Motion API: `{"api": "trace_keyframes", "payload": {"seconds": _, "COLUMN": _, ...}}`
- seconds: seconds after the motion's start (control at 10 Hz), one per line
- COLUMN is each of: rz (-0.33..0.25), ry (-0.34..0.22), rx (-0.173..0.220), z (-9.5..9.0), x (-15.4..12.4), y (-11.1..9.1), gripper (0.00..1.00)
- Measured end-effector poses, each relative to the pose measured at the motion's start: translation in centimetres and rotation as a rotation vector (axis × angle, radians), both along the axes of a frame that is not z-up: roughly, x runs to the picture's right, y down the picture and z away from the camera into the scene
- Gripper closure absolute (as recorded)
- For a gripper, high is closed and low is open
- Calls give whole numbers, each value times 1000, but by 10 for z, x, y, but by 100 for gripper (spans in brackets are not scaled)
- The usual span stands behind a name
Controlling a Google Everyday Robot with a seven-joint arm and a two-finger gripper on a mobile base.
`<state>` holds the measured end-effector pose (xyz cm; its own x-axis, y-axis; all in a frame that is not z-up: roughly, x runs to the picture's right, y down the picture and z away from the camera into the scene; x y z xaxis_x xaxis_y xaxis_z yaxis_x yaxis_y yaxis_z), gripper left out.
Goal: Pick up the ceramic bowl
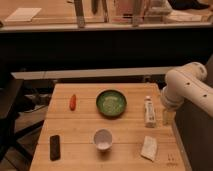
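The ceramic bowl [111, 103] is wide and shallow, speckled green inside with a dark rim. It sits upright on the wooden table [80, 130], near the far middle. My gripper [167, 118] hangs below the white arm [187, 87] at the table's right edge, well to the right of the bowl and apart from it. It holds nothing that I can see.
A white tube [149, 111] lies between the bowl and the gripper. A small white cup-like bowl [103, 139] stands in front of the green bowl. A red-orange pepper-like item [73, 102] lies at left, a black device [54, 147] at front left, a white packet [149, 148] at front right.
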<state>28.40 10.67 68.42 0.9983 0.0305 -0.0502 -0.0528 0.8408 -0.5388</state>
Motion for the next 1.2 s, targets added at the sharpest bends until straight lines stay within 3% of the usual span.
{"api": "trace_keyframes", "payload": {"seconds": 0.4, "rz": -10, "ry": 3, "rx": 3, "z": 0, "x": 0, "y": -1, "gripper": 20}}
{"api": "trace_keyframes", "payload": {"seconds": 0.7, "rz": -113, "ry": -10, "rx": 33, "z": 13, "x": -34, "y": -24, "gripper": 20}}
{"api": "trace_keyframes", "payload": {"seconds": 1.2, "rz": -218, "ry": -36, "rx": 54, "z": 23, "x": -52, "y": -33, "gripper": 20}}
